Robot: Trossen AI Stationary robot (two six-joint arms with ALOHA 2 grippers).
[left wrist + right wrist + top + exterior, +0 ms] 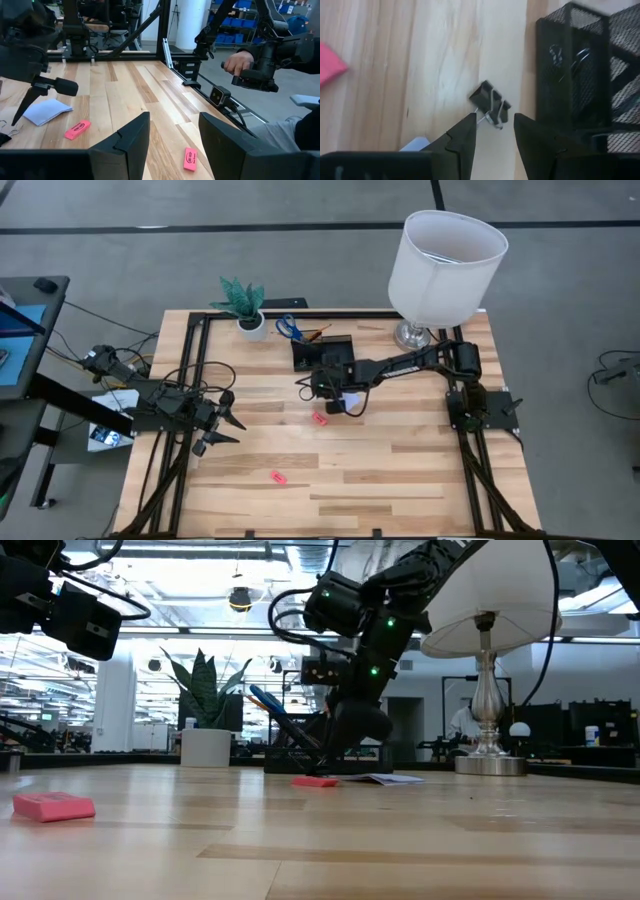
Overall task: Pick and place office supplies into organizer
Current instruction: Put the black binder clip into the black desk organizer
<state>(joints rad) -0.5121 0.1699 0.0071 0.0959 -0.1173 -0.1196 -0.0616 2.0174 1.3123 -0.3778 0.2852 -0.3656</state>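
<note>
The small black clip (490,109) lies on the worktop (420,60), just past the right pincer's (495,132) narrowly open tips, beside the organizer (580,65).

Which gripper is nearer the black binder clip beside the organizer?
Right. The right gripper hangs directly over the black binder clip, fingers open either side of its wire handle. The left gripper waits open far across the table.

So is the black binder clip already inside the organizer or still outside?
Outside. The black binder clip lies on the wooden table beside the mesh organizer, just ahead of the right pincer.
</note>
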